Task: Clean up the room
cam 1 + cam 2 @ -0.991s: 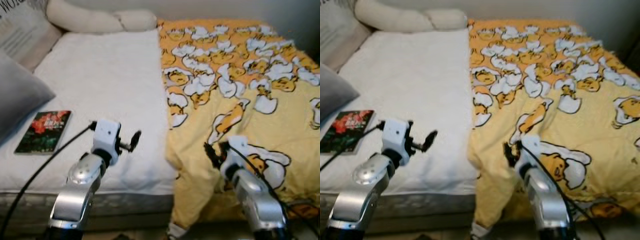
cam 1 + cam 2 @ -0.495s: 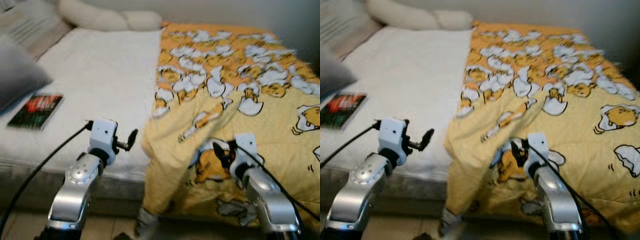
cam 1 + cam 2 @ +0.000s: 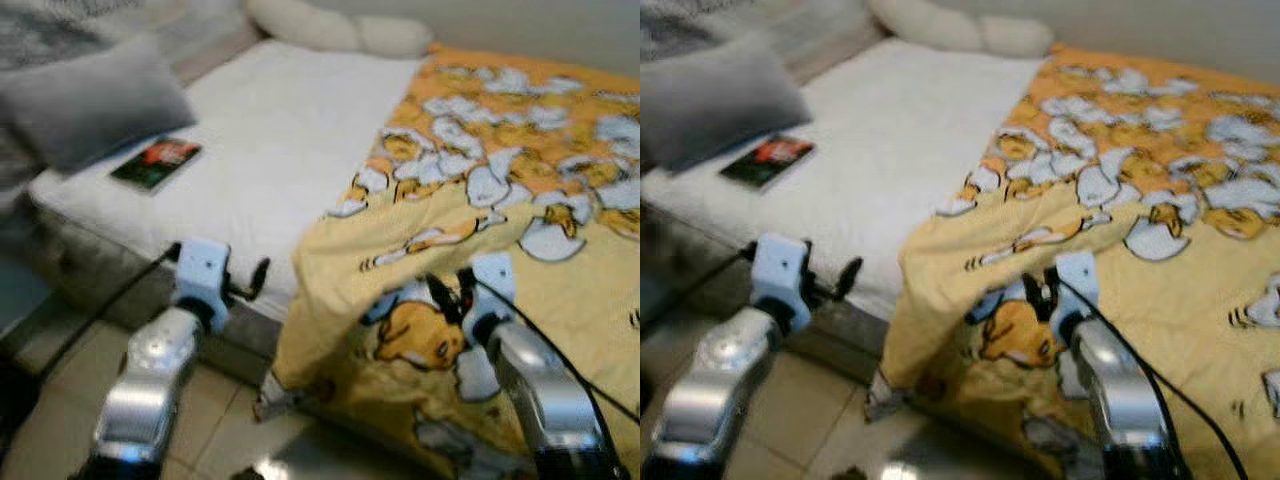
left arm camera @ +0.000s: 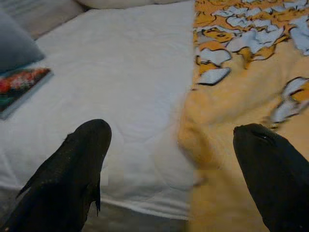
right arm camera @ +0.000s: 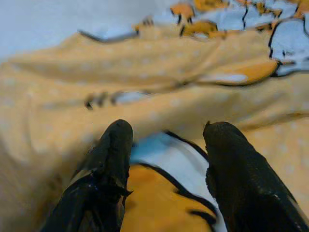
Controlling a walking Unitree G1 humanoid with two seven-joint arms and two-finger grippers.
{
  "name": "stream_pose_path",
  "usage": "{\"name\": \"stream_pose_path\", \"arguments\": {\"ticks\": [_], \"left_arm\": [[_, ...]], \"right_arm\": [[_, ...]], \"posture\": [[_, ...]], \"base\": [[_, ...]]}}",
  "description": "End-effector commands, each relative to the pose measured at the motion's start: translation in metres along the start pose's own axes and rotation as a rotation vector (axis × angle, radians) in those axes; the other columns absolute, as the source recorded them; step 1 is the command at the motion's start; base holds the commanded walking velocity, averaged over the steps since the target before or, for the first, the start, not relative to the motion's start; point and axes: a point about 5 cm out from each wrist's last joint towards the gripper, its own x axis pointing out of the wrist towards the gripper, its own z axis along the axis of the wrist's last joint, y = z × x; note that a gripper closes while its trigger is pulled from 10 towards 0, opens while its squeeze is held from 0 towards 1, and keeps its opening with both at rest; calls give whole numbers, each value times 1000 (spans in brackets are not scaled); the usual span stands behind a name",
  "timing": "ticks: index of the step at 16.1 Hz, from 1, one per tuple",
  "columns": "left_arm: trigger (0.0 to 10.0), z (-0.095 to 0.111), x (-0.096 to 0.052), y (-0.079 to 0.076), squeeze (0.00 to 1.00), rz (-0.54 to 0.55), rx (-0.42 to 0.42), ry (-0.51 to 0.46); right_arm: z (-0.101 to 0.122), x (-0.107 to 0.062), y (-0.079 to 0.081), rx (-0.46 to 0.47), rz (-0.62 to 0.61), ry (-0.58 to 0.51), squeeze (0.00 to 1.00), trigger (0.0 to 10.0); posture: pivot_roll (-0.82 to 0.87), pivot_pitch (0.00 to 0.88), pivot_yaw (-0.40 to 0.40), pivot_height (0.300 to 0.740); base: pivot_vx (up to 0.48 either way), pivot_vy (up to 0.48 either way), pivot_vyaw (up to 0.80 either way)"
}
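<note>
A yellow blanket [image 3: 520, 160] printed with egg characters covers the right half of the bed and hangs over its front edge. The left half is bare white sheet [image 3: 290, 130]. A book [image 3: 156, 163] with a dark red cover lies near the bed's left corner, beside a grey pillow [image 3: 95, 100]. My left gripper [image 3: 252, 282] hovers open at the bed's front edge, level with the blanket's border [image 4: 193, 140]. My right gripper [image 3: 450, 295] is open just above the hanging blanket [image 5: 164, 96], with nothing pinched between its fingers [image 5: 108, 164].
A long cream bolster [image 3: 340, 30] lies along the head of the bed. Tiled floor [image 3: 60, 400] shows in front of and left of the bed. A pale blurred patch shows on the blanket's hanging corner.
The whole picture has shifted: the bed now sits farther off and at an angle, with floor in view, so the camera moved. Both arms have moved with it, grippers still open.
</note>
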Motion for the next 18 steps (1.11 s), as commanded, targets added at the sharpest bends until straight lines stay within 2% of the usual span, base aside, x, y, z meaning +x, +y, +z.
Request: {"name": "stream_pose_path", "arguments": {"ticks": [1, 3, 6, 10, 11, 12, 14, 15, 18], "left_arm": [[10000, 3, 0, 3, 0, 8, 19, -6], [10000, 3, 1, 3, 0, 8, 19, -6], [10000, 1, 1, 3, 0, 9, 8, -2], [10000, -5, -3, -1, 0, -44, -1, 35], [10000, -8, -7, -7, 0, -107, -10, 49], [10000, -13, -12, -12, 0, -180, 3, 94], [10000, -19, -18, -15, 0, -244, 38, 141], [10000, -27, -24, -18, 0, -304, 58, 199], [10000, -28, -29, -16, 0, -328, 63, 223]], "right_arm": [[6, 0, -1, 1, -2, -21, 0, 10000], [5, 0, -1, 3, -5, -17, 0, 10000], [4, 0, -4, 38, -13, -16, 0, 10000], [-4, 0, -9, -55, 53, 61, 0, 10000], [-5, 4, -13, -84, 54, 85, 1000, 10000], [-6, 10, -15, -107, 72, 117, 1000, 10000], [-9, 16, -18, -129, 94, 152, 1000, 10000], [-16, 23, -22, -207, 143, 225, 1000, 10000], [-23, 34, -28, -321, 185, 296, 1000, 10000]], "posture": [[8, 0, 8, 740], [4, 0, 10, 740], [-2, 0, 10, 740], [-8, 0, 0, 740], [-7, 0, -6, 740], [-5, 0, -12, 740], [-5, 0, -17, 740], [-3, 0, -26, 740], [4, 0, -40, 740]], "base": [[0, -480, 800], [0, -480, 800], [0, -320, 0], [0, 0, 0], [0, 0, 0], [0, 0, 0], [0, 0, 0], [0, 0, 0], [0, 0, 0]]}}
